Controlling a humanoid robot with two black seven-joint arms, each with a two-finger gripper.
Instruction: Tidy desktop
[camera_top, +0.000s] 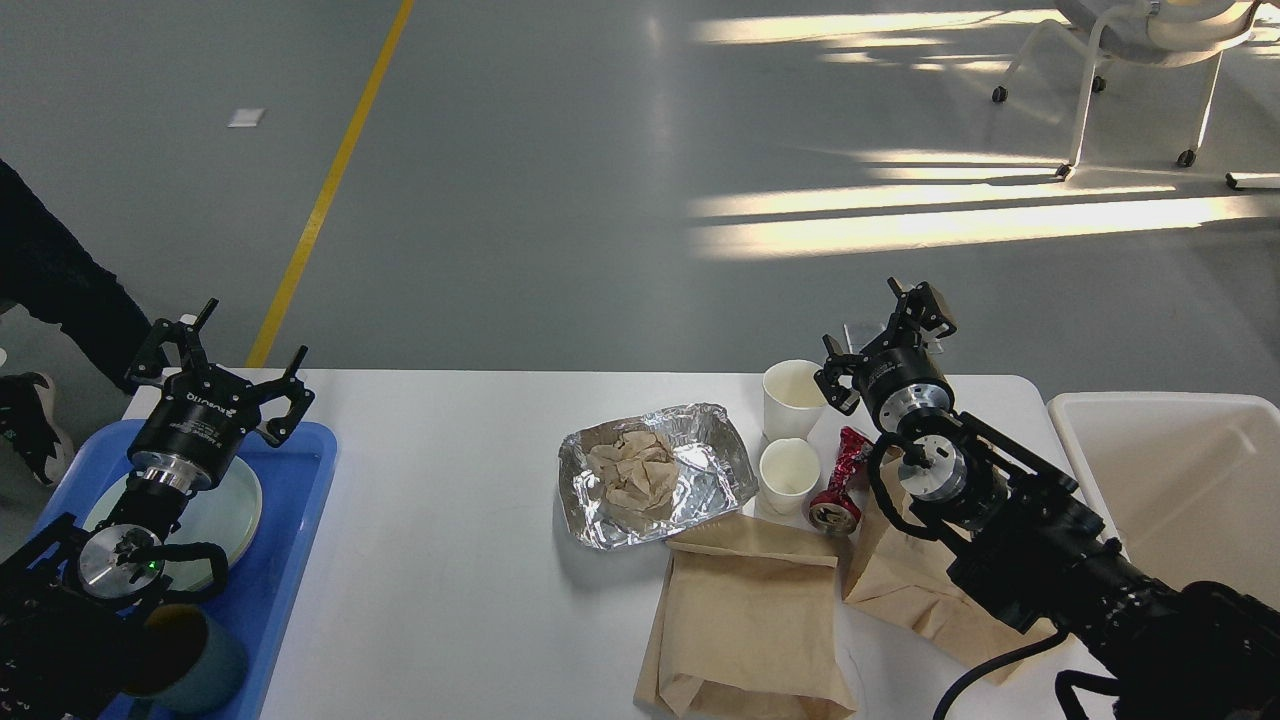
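Observation:
The white desktop holds a foil tray with crumpled brown paper in it. To its right stand two white paper cups and a crushed red can. Two brown paper bags lie at the front. My right gripper is open and empty, raised just right of the far cup, above the table's back edge. My left gripper is open and empty above the back end of the blue tray.
The blue tray holds a pale plate and a dark cup near my left arm. A cream-white bin stands off the table's right end. A person's dark leg and shoe are at the far left. A chair stands far back right.

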